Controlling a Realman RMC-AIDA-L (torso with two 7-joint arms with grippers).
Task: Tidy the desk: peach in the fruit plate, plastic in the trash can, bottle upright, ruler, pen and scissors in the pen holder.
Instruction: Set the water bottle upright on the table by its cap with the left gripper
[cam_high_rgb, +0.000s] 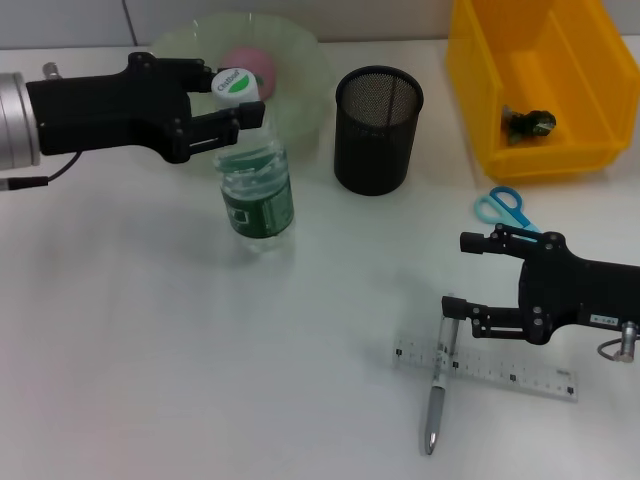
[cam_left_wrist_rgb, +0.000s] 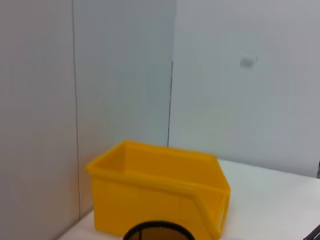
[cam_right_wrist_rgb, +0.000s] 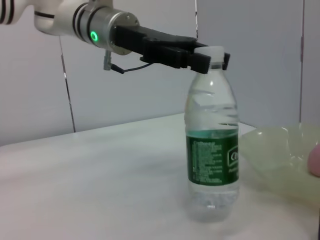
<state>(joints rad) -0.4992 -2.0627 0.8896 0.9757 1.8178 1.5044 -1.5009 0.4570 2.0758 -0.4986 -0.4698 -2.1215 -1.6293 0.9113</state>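
Bottle (cam_high_rgb: 256, 185) stands upright on tabletop (cam_high_rgb: 150, 330), long axis vertical, cap up, just before fruit plate (cam_high_rgb: 300, 60) holding peach (cam_high_rgb: 250, 65). Left hand (cam_high_rgb: 236, 98) at its neck, fingers straddling the cap; right wrist view alone shows this side-on. Right hand (cam_high_rgb: 460, 275) released above pen (cam_high_rgb: 438, 385) and ruler (cam_high_rgb: 500, 368); scissors (cam_high_rgb: 502, 206) nearby.

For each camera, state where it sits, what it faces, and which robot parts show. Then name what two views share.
Head: above, looking down at the desk; left gripper at the bottle cap, right gripper above the ruler.
Left wrist: faces the trash can; no fingers show.
Right wrist: low, faces the bottle; left gripper shows.
Shared: bottle, head and right wrist.
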